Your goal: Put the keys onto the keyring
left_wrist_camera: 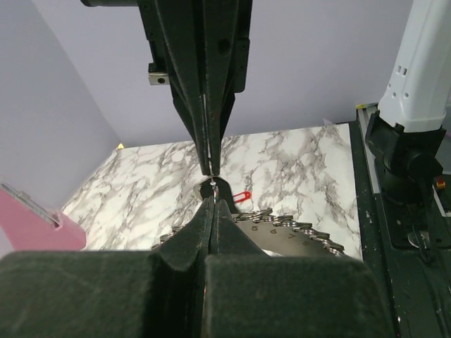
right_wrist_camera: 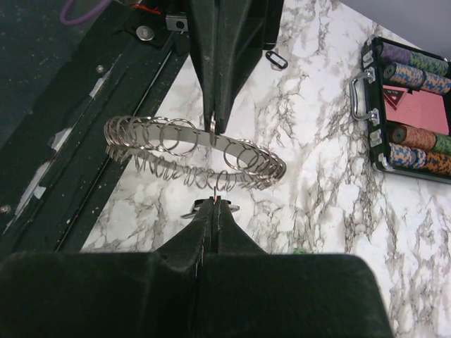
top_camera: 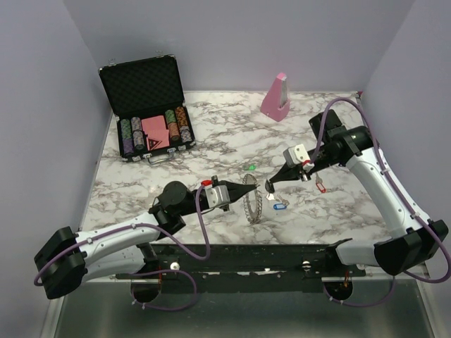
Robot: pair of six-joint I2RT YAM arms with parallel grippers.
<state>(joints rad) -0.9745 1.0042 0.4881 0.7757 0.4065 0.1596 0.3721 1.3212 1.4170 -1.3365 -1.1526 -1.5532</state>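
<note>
My left gripper (top_camera: 238, 195) is shut on one loop of the keyring (top_camera: 252, 204) and holds the toothed grey ring upright above the marble. The right wrist view shows the keyring (right_wrist_camera: 190, 151) with the left gripper (right_wrist_camera: 213, 130) pinching its top rim. My right gripper (top_camera: 269, 186) is shut, and a thin bit of a key's wire sticks out of its tips (right_wrist_camera: 215, 202), not yet touching the ring. The rest of that key shows below the tips. A blue-tagged key (top_camera: 277, 206), a red key (top_camera: 320, 186) and a green one (top_camera: 251, 167) lie on the table.
An open black case of poker chips (top_camera: 148, 105) stands at the back left. A pink wedge block (top_camera: 276, 97) is at the back. Purple walls close in three sides. The black base rail (top_camera: 246, 257) runs along the near edge.
</note>
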